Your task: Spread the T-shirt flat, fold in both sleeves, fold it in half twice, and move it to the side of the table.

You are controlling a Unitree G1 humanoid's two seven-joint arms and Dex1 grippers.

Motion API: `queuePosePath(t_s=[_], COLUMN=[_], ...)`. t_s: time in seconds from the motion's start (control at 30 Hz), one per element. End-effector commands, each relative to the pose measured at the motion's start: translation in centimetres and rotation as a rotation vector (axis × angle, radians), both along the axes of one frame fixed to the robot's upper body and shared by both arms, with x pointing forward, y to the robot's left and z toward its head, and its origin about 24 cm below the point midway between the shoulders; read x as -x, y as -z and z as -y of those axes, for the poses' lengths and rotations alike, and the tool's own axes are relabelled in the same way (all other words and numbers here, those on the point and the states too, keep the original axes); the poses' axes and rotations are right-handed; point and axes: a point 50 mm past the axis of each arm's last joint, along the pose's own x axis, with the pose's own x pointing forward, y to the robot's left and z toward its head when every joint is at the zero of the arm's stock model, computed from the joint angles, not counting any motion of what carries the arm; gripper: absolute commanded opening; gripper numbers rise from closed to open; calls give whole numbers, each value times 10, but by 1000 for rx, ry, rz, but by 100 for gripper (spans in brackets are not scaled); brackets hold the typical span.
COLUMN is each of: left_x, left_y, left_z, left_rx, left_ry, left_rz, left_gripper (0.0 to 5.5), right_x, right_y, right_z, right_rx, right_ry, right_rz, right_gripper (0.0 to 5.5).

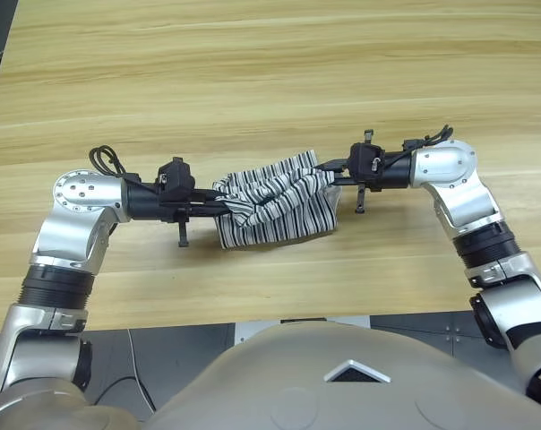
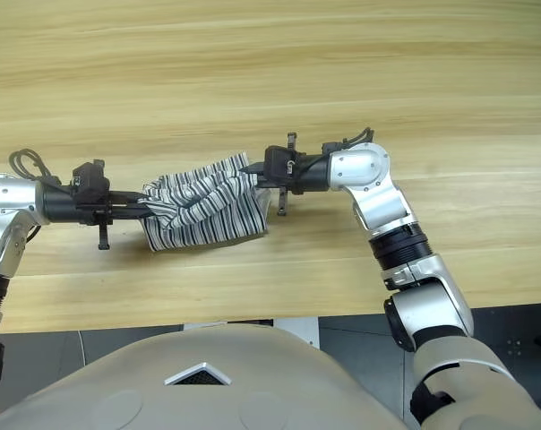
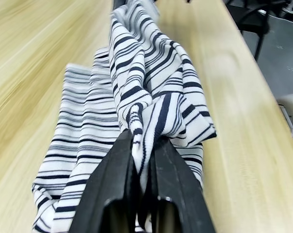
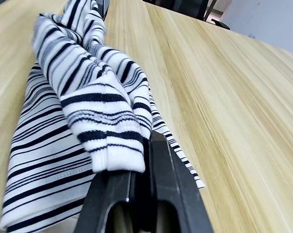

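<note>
Closest to the table's (image 1: 253, 54) front edge, the lower flap of the T-shirt (image 1: 275, 208) sags down and looks to rest on the wood, just in from the edge, with the cloth lying in soft, uneven folds. It's a thin knit, black stripes on white, limp and crumpled, though its lower layer already lies mostly flat.

Just behind that flap, the upper part is bunched into a twisted rope strung between the two arms. The left gripper (image 3: 142, 141) comes in from the left, its black fingers squeezed nearly together on a gathered fold. The right gripper (image 4: 141, 145) comes in from the right, a touch farther back, pinched tight on a thicker ribbed edge, possibly a cuff or hem.

So the shirt's long axis runs side to side, straight along the line from one gripper to the other, and each gripper has an end, neither nearer than the other. My guess is the folding depends on laying the held edge over the rest, and the slack cloth may sag or twist as it folds.

Beyond the arms lies smooth, pale wood grain.
</note>
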Motion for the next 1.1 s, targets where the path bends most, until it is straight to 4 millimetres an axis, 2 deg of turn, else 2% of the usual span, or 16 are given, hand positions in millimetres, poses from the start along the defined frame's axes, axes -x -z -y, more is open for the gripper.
queuePosePath(t_s=[0.03, 0.13, 0.23, 0.3, 0.5, 0.57, 0.7, 0.77, 0.83, 0.97, 1.1], left_x=[-11, -15, -21, -25, -28, -29, -31, -32, -30, -26, -21], left_y=[10, 15, 8, 3, 3, 5, 1, 0, 1, 2, 7], left_z=[-7, -12, -23, -28, -29, -29, -34, -39, -44, -49, -47], left_rx=[-9, 9, 71, 105, 115, 99, 140, 165, 175, 179, 195], left_ry=[-81, -144, -201, -241, -277, -284, -325, -362, -389, -399, -417], left_rz=[-41, -70, -77, -68, -52, -42, -6, 2, 10, 7, 9], left_gripper=[66, 117, 154, 197, 293, 333, 333, 333, 333, 333, 333], right_x=[-10, -20, -30, -36, -43, -41, -23, -10, 1, 18, 25], right_y=[9, 13, 9, 7, 10, 8, -15, -18, -7, 39, 75], right_z=[-4, -3, 0, 1, -9, -13, -25, -34, -44, -58, -63], right_rx=[23, -19, -77, -131, -160, -179, -407, -440, -377, -33, 134], right_ry=[49, 145, 221, 276, 352, 339, 215, 154, 110, 86, 109], right_rz=[11, -17, -54, -99, -135, -123, -134, -152, -167, -70, -81], right_gripper=[59, 117, 158, 209, 320, 330, 330, 330, 330, 330, 330])
